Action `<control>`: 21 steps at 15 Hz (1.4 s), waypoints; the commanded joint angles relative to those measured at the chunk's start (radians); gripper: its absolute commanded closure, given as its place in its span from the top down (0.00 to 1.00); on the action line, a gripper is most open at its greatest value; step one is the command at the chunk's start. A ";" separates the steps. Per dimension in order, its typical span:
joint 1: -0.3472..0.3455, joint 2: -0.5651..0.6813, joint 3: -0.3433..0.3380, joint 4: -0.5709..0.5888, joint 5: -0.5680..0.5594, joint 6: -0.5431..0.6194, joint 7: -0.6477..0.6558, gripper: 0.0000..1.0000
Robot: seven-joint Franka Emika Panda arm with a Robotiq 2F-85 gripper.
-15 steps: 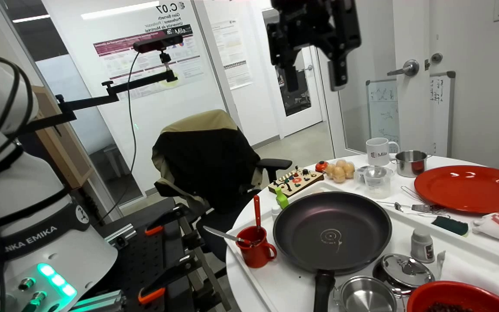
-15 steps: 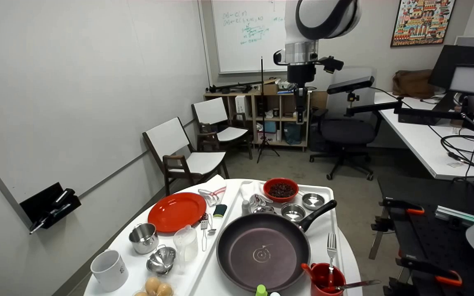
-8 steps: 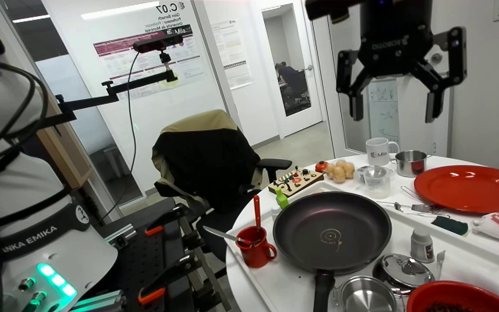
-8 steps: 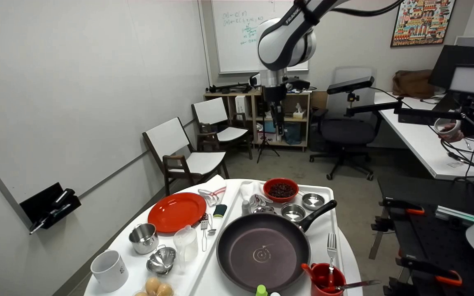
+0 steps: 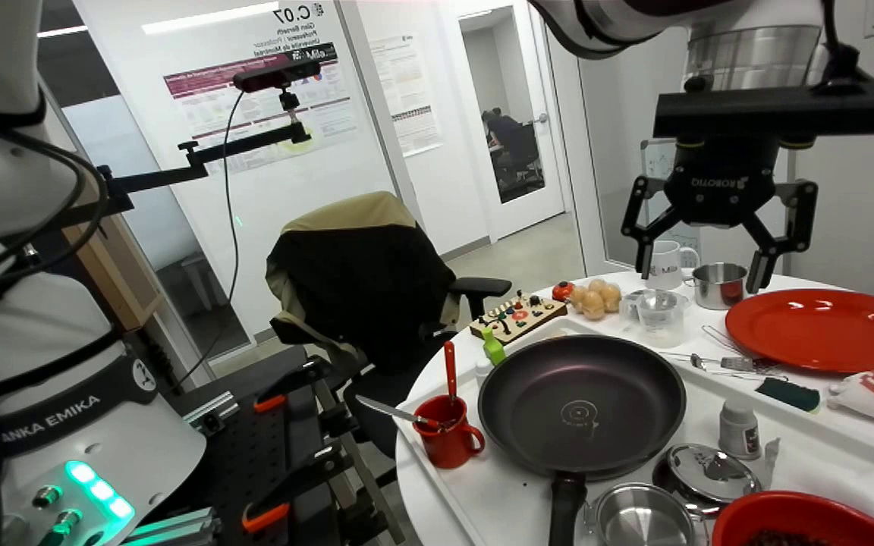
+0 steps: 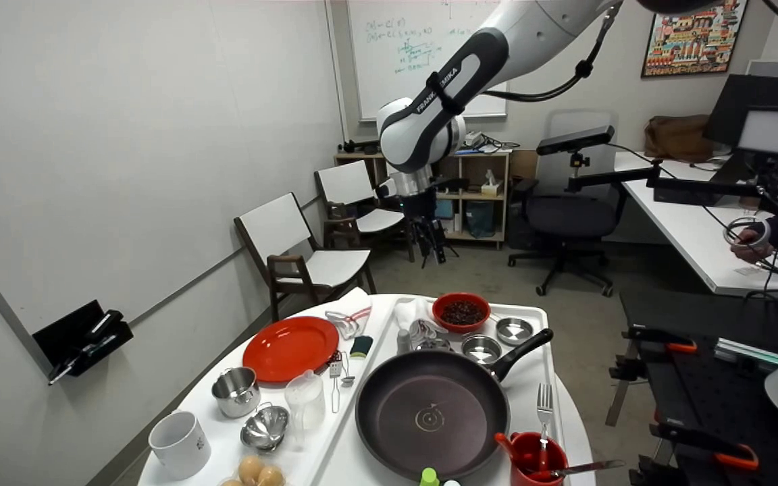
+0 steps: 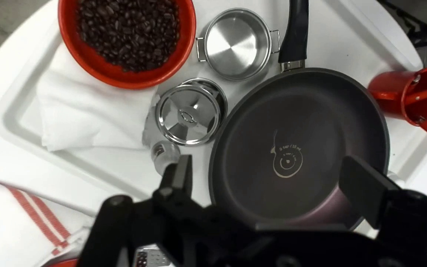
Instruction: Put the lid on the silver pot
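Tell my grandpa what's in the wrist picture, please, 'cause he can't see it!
From above: the open gripper shows at the bottom, in front of a big black frying pan. Beside the pan are an uncovered silver pot and, lower left of it, a shiny round lid. A red bowl of dark beans sits top left.

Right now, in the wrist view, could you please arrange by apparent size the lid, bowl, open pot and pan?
Largest to smallest, handles aside:
1. Pan
2. Bowl, cut off by the top edge
3. Open pot and lid: nearly alike, and the lid may sit nearer the camera, so I leave them unranked.
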 commanded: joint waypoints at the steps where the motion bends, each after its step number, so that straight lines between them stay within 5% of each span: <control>1: -0.006 0.105 0.031 0.141 -0.046 -0.096 -0.101 1.00; 3: -0.004 0.069 0.028 0.075 -0.031 -0.049 -0.062 1.00; 16: -0.002 0.097 0.030 0.113 -0.041 -0.066 -0.082 1.00; 21: -0.053 0.281 0.023 0.360 -0.053 -0.074 -0.169 1.00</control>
